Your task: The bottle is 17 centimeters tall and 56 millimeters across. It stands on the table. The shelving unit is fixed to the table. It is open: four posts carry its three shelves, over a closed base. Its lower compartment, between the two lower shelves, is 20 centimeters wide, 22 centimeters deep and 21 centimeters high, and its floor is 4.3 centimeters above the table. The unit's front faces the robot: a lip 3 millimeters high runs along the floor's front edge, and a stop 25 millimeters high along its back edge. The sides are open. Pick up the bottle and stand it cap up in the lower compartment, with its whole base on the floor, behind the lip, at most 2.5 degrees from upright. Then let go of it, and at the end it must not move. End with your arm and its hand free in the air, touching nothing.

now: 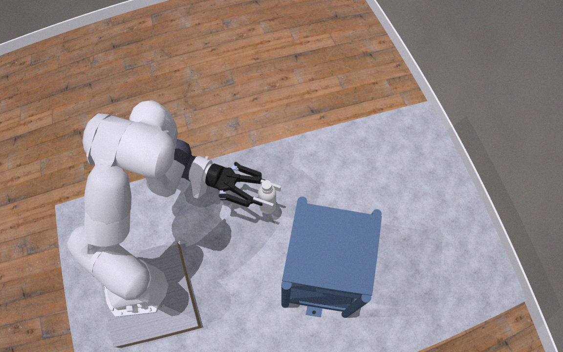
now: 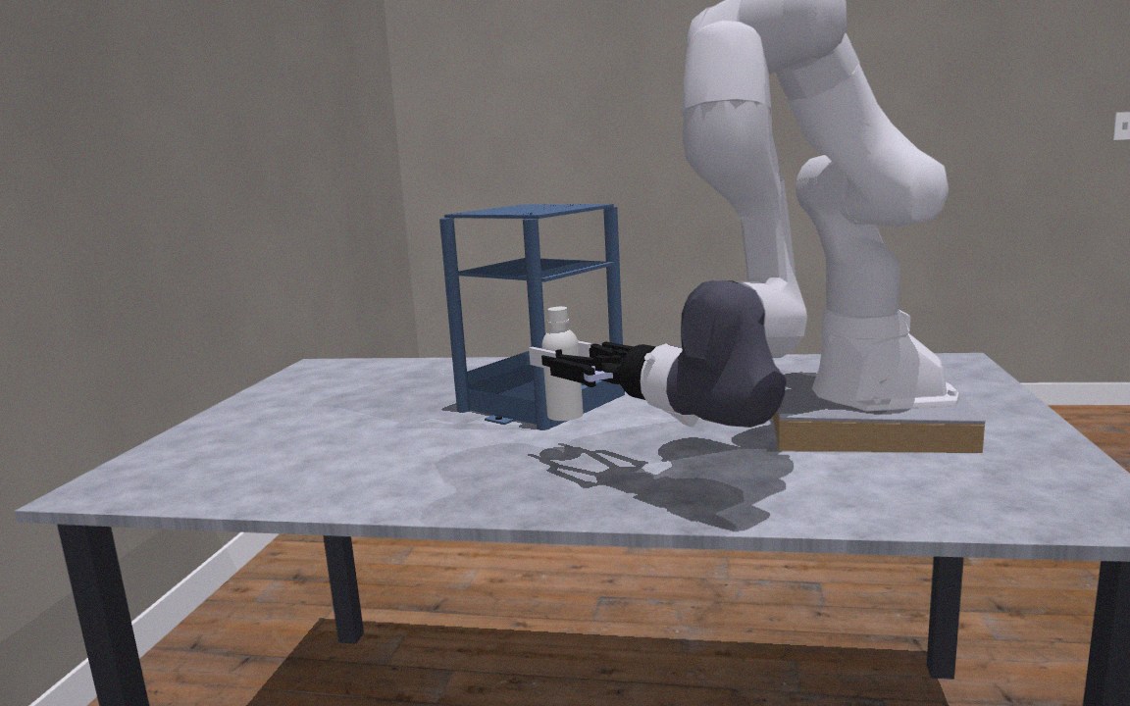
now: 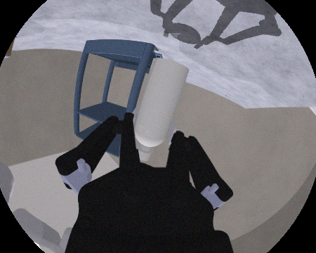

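Observation:
The white bottle (image 1: 267, 196) stands upright, cap up, by the table top, beside the blue shelving unit (image 1: 332, 253). My gripper (image 1: 268, 192) reaches in level from the side and is shut on the bottle's body, one finger on each side. In the side view the bottle (image 2: 564, 353) shows in front of the unit (image 2: 532, 311), outside its posts, with the gripper (image 2: 567, 362) around its middle. In the wrist view the bottle (image 3: 159, 100) sits between the fingers, with the unit (image 3: 112, 91) behind it. I cannot tell whether its base touches the table.
The grey table (image 2: 551, 456) carries the robot's base on a wooden block (image 2: 878, 431) at the right. The unit's upper shelf and top plate stand above the lower compartment (image 2: 507, 351). Wooden floor surrounds the table.

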